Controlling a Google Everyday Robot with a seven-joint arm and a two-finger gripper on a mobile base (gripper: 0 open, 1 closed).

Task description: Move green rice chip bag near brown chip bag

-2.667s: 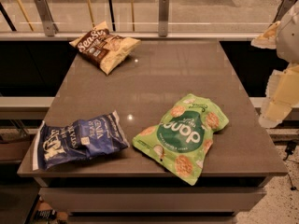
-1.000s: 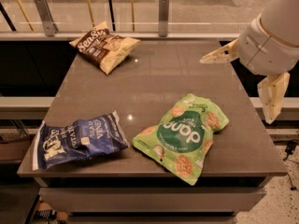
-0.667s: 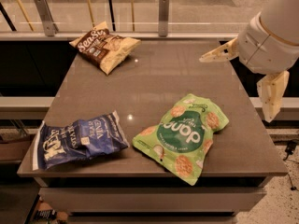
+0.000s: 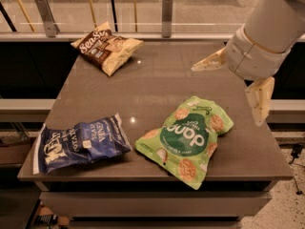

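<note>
Front-left corner of the surface [image 4: 157,87]: the dark blue bag [image 4: 78,142], lying flat and just inside the left edge. Up at the back-left corner sits the brown chip bag [image 4: 107,49], label up. Across to the front edge, right of centre, there's the green rice chip bag [image 4: 188,137], face up and well apart from the brown one. Over the right edge hangs the gripper [image 4: 226,96], jaws spread wide, nothing in them, clear of the green bag.
</note>
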